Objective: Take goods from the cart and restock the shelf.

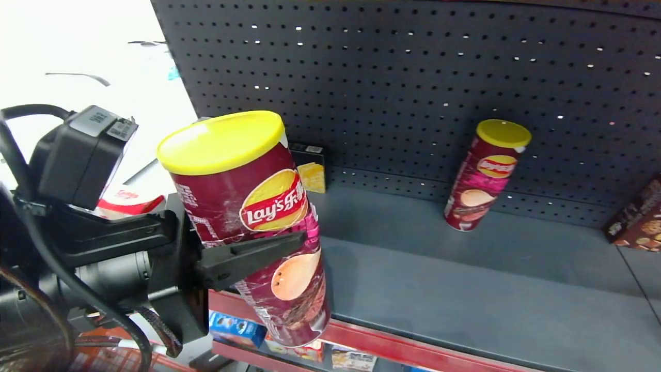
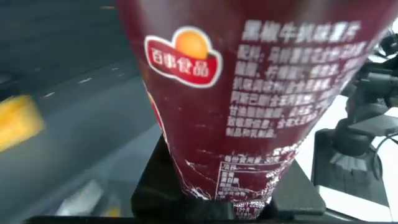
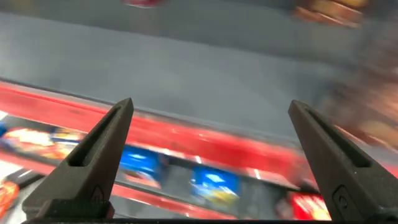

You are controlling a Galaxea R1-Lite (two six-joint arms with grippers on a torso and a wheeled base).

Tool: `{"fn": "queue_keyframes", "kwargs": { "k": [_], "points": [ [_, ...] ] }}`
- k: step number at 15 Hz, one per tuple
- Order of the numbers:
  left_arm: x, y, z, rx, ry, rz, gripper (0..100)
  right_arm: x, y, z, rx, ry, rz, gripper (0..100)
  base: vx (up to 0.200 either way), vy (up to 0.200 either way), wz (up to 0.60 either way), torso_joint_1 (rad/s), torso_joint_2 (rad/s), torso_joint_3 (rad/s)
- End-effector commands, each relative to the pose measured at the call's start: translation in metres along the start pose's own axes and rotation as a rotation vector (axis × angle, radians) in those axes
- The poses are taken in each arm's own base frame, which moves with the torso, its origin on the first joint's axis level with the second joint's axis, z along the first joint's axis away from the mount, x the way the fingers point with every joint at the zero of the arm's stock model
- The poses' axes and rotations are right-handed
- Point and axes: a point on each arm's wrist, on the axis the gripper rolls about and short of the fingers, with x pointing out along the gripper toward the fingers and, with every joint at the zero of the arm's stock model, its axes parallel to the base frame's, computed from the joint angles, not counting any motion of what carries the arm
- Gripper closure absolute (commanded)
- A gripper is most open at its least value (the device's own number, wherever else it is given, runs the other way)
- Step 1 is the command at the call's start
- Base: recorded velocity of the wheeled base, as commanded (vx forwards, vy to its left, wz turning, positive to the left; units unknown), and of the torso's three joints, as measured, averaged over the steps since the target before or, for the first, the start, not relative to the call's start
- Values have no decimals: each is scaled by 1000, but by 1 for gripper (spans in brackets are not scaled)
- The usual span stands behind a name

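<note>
The left pincer (image 1: pixel 255 250) is clamped round the middle of the chip can (image 1: pixel 242 201), whose long axis is near upright, with the bare shelf (image 1: pixel 465 294) just ahead of and below it; the right pincer (image 3: pixel 211 137) hangs with jaws apart.

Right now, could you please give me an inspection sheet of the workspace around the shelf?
Surface: grey shelf board with a red front edge, backed by a dark pegboard.
Job's things: held chips can, yellow-lidded, in front of the shelf; second chips can standing at the back near the pegboard.
Clutter: black-and-yellow box at the back; brown box at the shelf's right end.
Tools: left tool shut on the held chips can; right tool open, over the red edge.
Cables: black cables along the left arm.
Surroundings: blue boxes on the shelf below.
</note>
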Motion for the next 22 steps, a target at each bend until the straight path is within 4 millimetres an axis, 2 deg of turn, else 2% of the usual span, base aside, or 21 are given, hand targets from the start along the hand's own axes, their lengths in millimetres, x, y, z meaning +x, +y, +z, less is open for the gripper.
{"fn": "queue_keyframes", "kwargs": {
  "k": [1, 3, 13, 18, 20, 22],
  "points": [
    [1, 1, 0, -3, 2, 0, 100, 0, 0, 0, -1, 1, 1, 0, 0, 0, -600, 7, -2, 7],
    [1, 1, -1, -3, 3, 0, 100, 0, 0, 0, -1, 1, 1, 0, 0, 0, -600, 5, 5, 5],
    [-1, 1, 2, 4, -6, 9, 100, 0, 0, 0, 1, 1, 0, 0, 0, 0, 0, 0, 0, 0],
    [-3, 3, -6, -11, 20, 27, 100, 1, 0, 2, -4, 16, 13, 0, 0, 0, 0, 0, 0, 0],
    [1, 10, -4, -7, 15, 40, 100, 6, 0, 61, 27, -2, 30, 0, 0, 0, 0, 0, 0, 0],
    [6, 13, -7, -14, 27, 41, 100, 25, 0, 97, 25, 16, 93, 0, 0, 0, 0, 0, 0, 0]
  ]
}}
